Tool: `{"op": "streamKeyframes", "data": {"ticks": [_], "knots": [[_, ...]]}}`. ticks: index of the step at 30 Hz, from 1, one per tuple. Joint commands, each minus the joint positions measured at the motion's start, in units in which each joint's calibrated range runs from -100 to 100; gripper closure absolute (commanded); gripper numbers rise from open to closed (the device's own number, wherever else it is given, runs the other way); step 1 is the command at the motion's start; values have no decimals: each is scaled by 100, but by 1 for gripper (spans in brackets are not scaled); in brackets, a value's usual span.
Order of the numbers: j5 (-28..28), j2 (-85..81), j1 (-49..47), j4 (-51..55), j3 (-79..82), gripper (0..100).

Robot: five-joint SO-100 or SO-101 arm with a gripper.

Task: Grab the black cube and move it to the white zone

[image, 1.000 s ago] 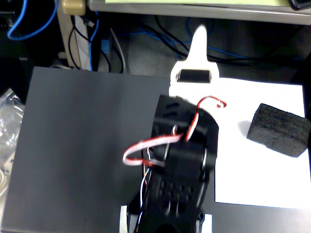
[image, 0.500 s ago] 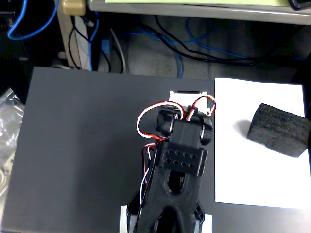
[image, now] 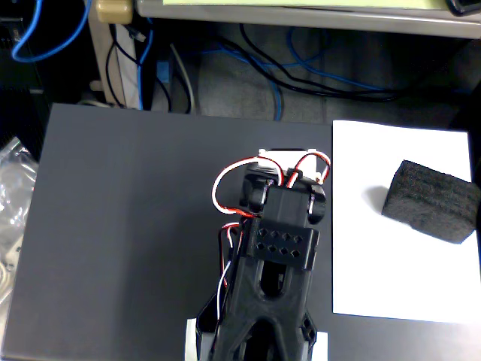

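The gripper (image: 289,167) sits folded over the dark mat (image: 120,226), its fingers hidden under the arm, so I cannot tell whether it is wide or narrow. One black cube (image: 431,201) already lies on the one white zone (image: 376,256), well apart. Best keep the arm clear of it.

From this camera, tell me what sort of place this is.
Probably a lab or hobby workbench for robot trials. A dark grey mat carries the arm, a white paper sheet holds a black foam block, and blue cables tangle on the floor under a desk edge.
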Motion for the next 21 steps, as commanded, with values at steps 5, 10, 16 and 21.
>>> {"op": "streamKeyframes", "data": {"ticks": [5,10,16,21], "knots": [[-3,-24,-258,-66,-18,99],[-9,-24,-199,-75,-18,99],[-3,-24,-250,-75,-18,99],[2,-24,-258,-75,-18,99]]}}
